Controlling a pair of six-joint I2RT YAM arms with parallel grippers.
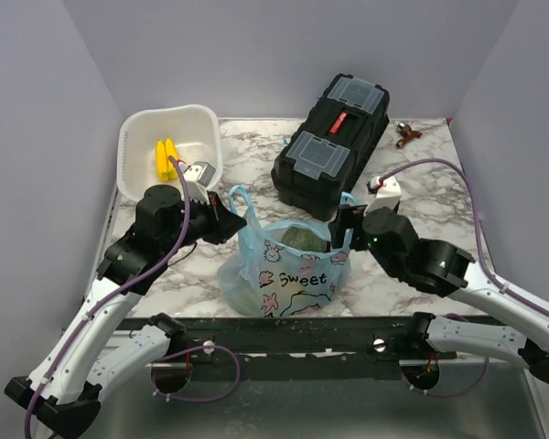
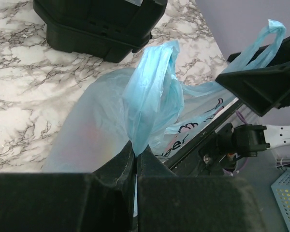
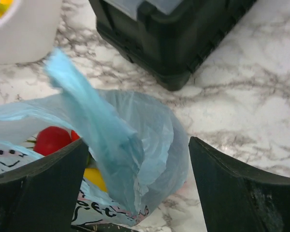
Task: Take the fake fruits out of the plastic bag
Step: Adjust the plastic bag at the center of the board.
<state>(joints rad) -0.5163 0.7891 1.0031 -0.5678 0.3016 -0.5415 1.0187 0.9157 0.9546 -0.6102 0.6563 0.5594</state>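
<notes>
The light-blue plastic bag [image 1: 288,270] with cartoon print stands at the table's near edge, between both arms. My left gripper [image 1: 231,219] is shut on a bunched fold of the bag [image 2: 150,92] at its left rim, the jaws pressed together [image 2: 135,151]. My right gripper [image 1: 345,233] is open at the bag's right side; in the right wrist view a loose handle [image 3: 89,116] rises between its wide-apart fingers [image 3: 137,145] without being pinched. Inside the bag [image 3: 154,130] I see fake fruits: a red fruit [image 3: 50,139] and a yellow one [image 3: 95,178]. A round green object is also visible at the bag's mouth.
A black toolbox [image 1: 334,142] lies just behind the bag. A white basket [image 1: 146,137] at the back left holds yellow ridged sticks [image 1: 166,157]. A small reddish-brown object [image 1: 407,134] sits at the back right. The table's front rail [image 1: 302,331] runs close under the bag.
</notes>
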